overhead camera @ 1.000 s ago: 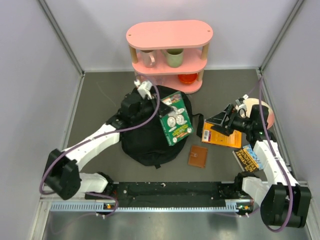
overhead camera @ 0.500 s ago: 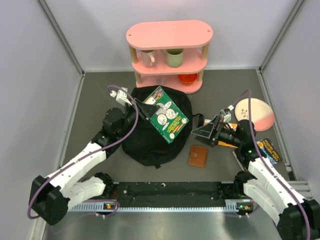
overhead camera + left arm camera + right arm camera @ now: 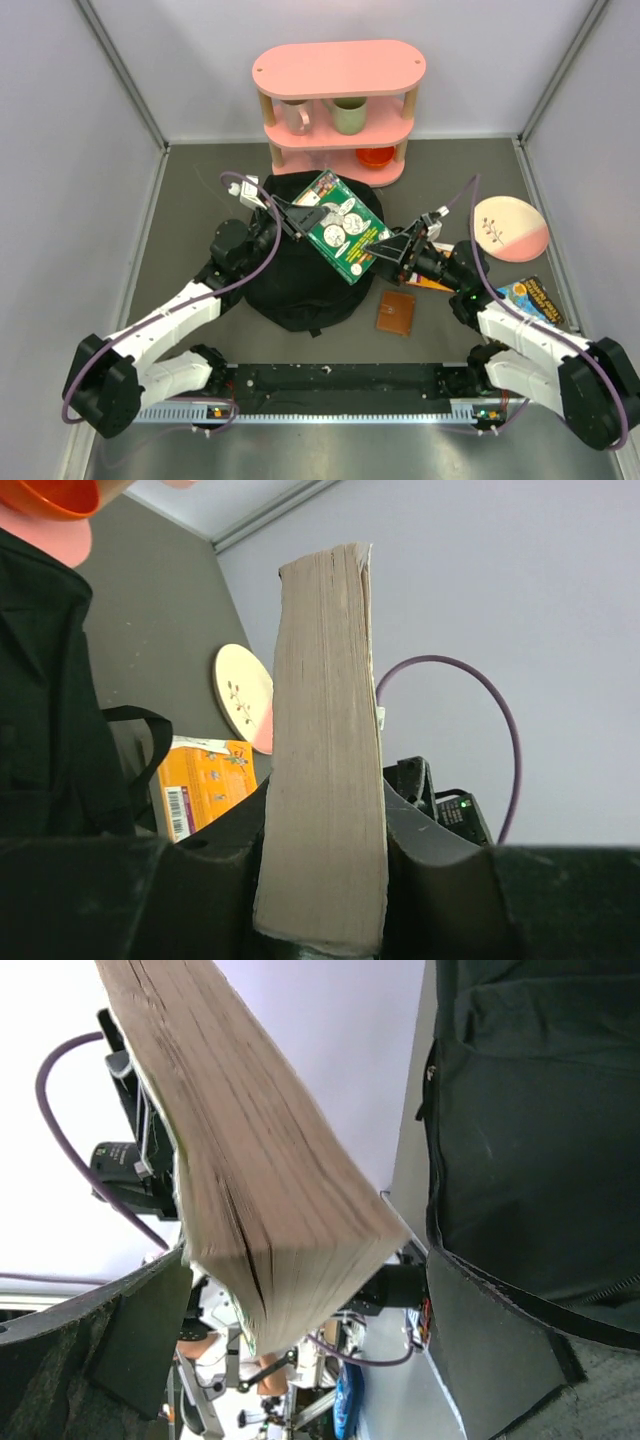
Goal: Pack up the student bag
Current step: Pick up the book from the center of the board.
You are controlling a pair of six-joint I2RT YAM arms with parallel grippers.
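The student bag [image 3: 300, 275], a big black backpack, lies in the middle of the table. Above it my left gripper [image 3: 297, 216] is shut on a thick green book [image 3: 342, 238] and holds it tilted in the air. In the left wrist view the book's page edge [image 3: 325, 730] stands upright, pinched between both fingers of the left gripper [image 3: 325, 880]. My right gripper [image 3: 390, 256] is open at the book's lower right corner. In the right wrist view that corner [image 3: 290, 1220] sits between the spread jaws of the right gripper [image 3: 305, 1270], with the bag's fabric [image 3: 540, 1110] to the right.
A pink shelf [image 3: 338, 110] with two mugs and an orange bowl stands at the back. A pink-and-cream plate [image 3: 510, 228] lies at the right. An orange book [image 3: 432, 277], a brown wallet [image 3: 396, 311] and a dark book [image 3: 533, 300] lie near the right arm.
My right gripper swung left, away from the orange book, to the green book's corner, and opened wider. My left arm drew back a little, still holding the book.
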